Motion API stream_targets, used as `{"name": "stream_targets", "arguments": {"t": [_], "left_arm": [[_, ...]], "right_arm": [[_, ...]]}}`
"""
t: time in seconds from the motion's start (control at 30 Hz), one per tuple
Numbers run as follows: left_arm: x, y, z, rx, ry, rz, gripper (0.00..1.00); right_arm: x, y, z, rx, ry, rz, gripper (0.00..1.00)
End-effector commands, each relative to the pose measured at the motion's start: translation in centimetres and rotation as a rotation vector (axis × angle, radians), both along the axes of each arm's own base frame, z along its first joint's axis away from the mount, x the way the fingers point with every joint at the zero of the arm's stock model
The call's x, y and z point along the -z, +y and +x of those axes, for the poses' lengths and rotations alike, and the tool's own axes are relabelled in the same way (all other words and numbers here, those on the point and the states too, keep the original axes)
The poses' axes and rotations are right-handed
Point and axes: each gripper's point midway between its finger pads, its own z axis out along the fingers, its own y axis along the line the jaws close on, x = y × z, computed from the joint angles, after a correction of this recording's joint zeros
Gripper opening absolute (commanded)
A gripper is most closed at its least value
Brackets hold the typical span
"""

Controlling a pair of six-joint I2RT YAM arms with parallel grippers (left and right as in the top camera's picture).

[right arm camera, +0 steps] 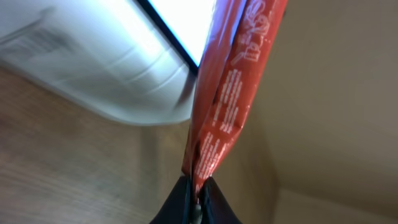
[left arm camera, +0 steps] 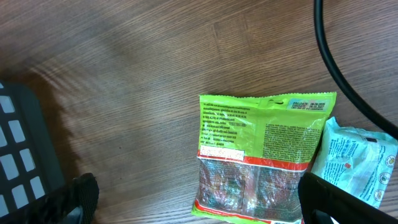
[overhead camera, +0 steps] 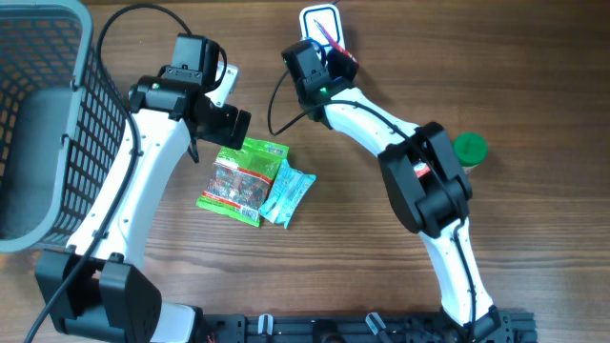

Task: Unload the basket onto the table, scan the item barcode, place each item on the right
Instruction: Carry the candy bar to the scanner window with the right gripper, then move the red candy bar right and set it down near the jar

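Red packet [right arm camera: 233, 81] edge clamped in right jaws, beside scanner [overhead camera: 319, 21], left jaws apart over green packet [left arm camera: 261, 155]

Three packets were counted (green packet [overhead camera: 243, 173], pale blue packet [overhead camera: 289, 195], red packet [right arm camera: 233, 81]); one basket [overhead camera: 97, 114], one white scanner [overhead camera: 319, 19] and one green round object [overhead camera: 470, 148] were also seen.

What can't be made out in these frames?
1. The red packet: no barcode shows; the right wrist view sees it edge-on, and overhead the right gripper covers most of it.
2. The white device: blurred in the right wrist view.
3. The blue packet: cut off by the left wrist view's right edge.
4. The green packet: print too small to read.
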Motion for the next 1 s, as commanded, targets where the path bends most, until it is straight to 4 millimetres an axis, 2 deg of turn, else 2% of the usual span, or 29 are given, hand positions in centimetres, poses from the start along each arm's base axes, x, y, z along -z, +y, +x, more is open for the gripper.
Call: {"name": "stream_targets", "arguments": {"t": [0.0, 0.13, 0.2, 0.27, 0.33, 0.5, 0.63, 0.7, 0.83, 0.97], "left_arm": [[-0.5, 0.0, 0.3, 0.007, -0.018, 0.008, 1.00], [-0.5, 0.0, 0.3, 0.007, -0.018, 0.008, 1.00], [-0.5, 0.0, 0.3, 0.007, -0.018, 0.008, 1.00], [-0.5, 0.0, 0.3, 0.007, -0.018, 0.008, 1.00], [-0.5, 0.0, 0.3, 0.007, -0.018, 0.008, 1.00], [-0.5, 0.0, 0.3, 0.007, -0.018, 0.008, 1.00], [-0.5, 0.0, 0.3, 0.007, -0.018, 0.008, 1.00], [-0.5, 0.0, 0.3, 0.007, -0.018, 0.008, 1.00], [-0.5, 0.0, 0.3, 0.007, -0.018, 0.008, 1.00], [-0.5, 0.0, 0.3, 0.006, -0.018, 0.008, 1.00]], "right_arm": [[-7.7, 1.2, -2.2, 0.047, -0.055, 0.332, 0.04], [-11.3, 0.8, -8.0, 0.109, 0.128, 0.625, 0.04], [-11.8, -0.2, -11.0, 0.185, 0.245, 0.743, 0.04], [-11.2, -2.2, -13.2, 0.308, 0.334, 0.800, 0.04], [-9.9, -4.0, -14.9, 0.422, 0.420, 0.827, 0.04], [-3.7, -7.2, -18.2, 0.607, 0.597, 0.868, 0.04], [1.5, -8.1, -21.2, 0.660, 0.681, 0.843, 0.04], [3.7, -7.7, -22.2, 0.654, 0.708, 0.873, 0.04], [6.1, -8.2, -22.8, 0.655, 0.689, 0.864, 0.04], [6.9, -11.3, -22.9, 0.752, 0.566, 0.745, 0.04]]}}
